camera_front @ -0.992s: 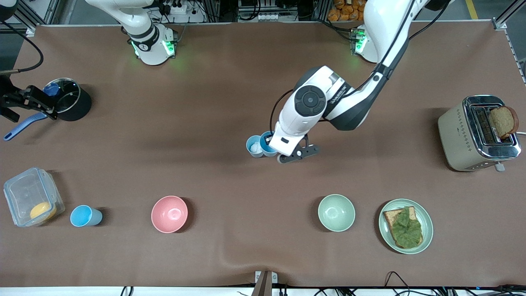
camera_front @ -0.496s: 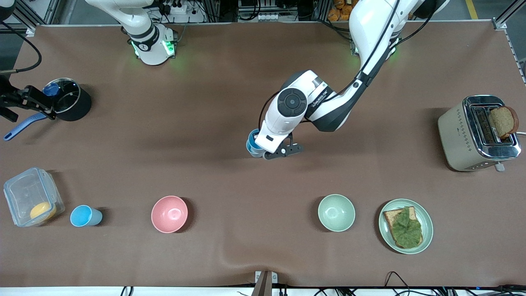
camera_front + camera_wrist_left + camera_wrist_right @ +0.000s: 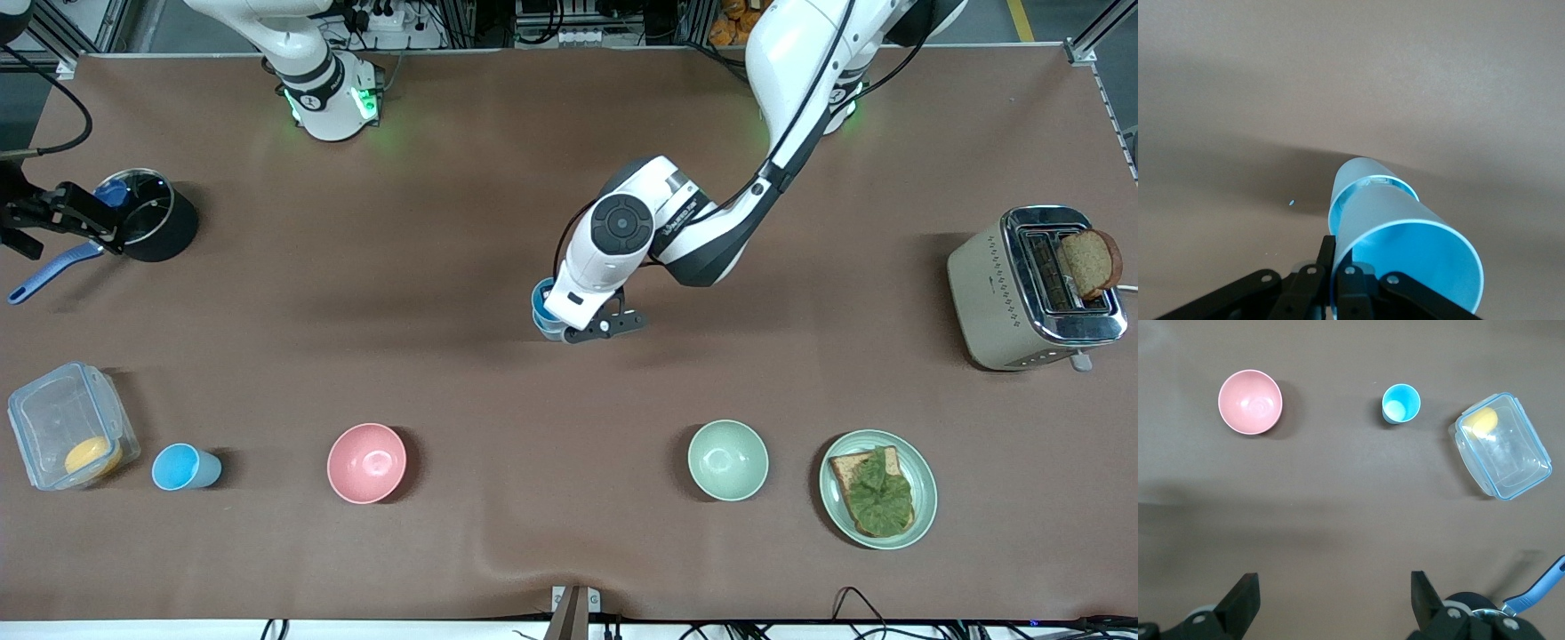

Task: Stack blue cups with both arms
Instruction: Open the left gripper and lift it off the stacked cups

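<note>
We count three blue cups: the left pincer (image 3: 1338,283) pinches one cup (image 3: 1405,250), tilted into a second (image 3: 1355,177) mid-surface; the third (image 3: 182,467) stands beside a box (image 3: 71,425) holding a yellow lump (image 3: 92,455). The right pincer (image 3: 1331,600), spread, waits over the pot (image 3: 153,216).

Robot lab: aluminium framing (image 3: 1089,36), cables (image 3: 853,600), staged tabletop (image 3: 462,222).

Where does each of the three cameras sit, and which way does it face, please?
Front view: high across the table, facing both arm bases; shows the left gripper and right gripper.
Left wrist view: on the left wrist, over its held blue cup entering a second cup; black fingers show.
Right wrist view: looking down at the pink bowl, lone blue cup and container; open fingers show.
Shared: front view shows these too.
</note>
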{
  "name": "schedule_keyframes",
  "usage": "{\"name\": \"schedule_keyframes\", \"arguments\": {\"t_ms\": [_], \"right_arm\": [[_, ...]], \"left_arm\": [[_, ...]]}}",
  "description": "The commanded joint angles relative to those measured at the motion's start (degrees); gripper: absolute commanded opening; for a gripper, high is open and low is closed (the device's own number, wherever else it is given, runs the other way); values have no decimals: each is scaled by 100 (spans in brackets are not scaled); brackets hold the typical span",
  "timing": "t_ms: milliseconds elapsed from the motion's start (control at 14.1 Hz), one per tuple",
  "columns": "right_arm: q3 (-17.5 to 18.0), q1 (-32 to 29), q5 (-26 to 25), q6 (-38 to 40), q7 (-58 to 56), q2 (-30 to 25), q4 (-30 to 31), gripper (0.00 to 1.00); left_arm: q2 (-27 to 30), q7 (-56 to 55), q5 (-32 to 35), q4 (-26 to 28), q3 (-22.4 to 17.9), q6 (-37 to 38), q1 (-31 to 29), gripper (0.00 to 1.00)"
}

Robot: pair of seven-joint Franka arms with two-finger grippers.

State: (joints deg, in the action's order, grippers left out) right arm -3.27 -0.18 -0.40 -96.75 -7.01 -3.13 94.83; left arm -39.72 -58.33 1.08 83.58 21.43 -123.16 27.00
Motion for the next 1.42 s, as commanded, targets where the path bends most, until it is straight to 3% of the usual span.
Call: {"name": "schedule_keyframes", "arguments": {"t_ms": [0,71,142,354,567,779,1346], "right_arm": [[-15,114,-48,165,130,-65,-88,100],[-24,114,-22,165,130,-65,-96,100],[-15,114,13,182,165,-74,-97,100],[-24,114,13,252,156,-74,-114,100],[-24,105,13,314,165,-39,-211,100],[-24,114,13,323,165,-39,-211,100],[-24,114,13,332,148,-30,-211,100]], "left_arm": [[-115,-74,-29,-148,-68,-68,130,7],[-115,-65,-29,-140,-68,-76,121,74],[-89,-56,-20,-148,-68,-76,130,100],[121,-13,32,-149,-77,-68,95,100],[718,14,155,-149,-191,55,-176,100],[1359,215,234,-157,-227,869,-922,100],[2880,2410,648,-131,-209,2768,-2707,100]]}}
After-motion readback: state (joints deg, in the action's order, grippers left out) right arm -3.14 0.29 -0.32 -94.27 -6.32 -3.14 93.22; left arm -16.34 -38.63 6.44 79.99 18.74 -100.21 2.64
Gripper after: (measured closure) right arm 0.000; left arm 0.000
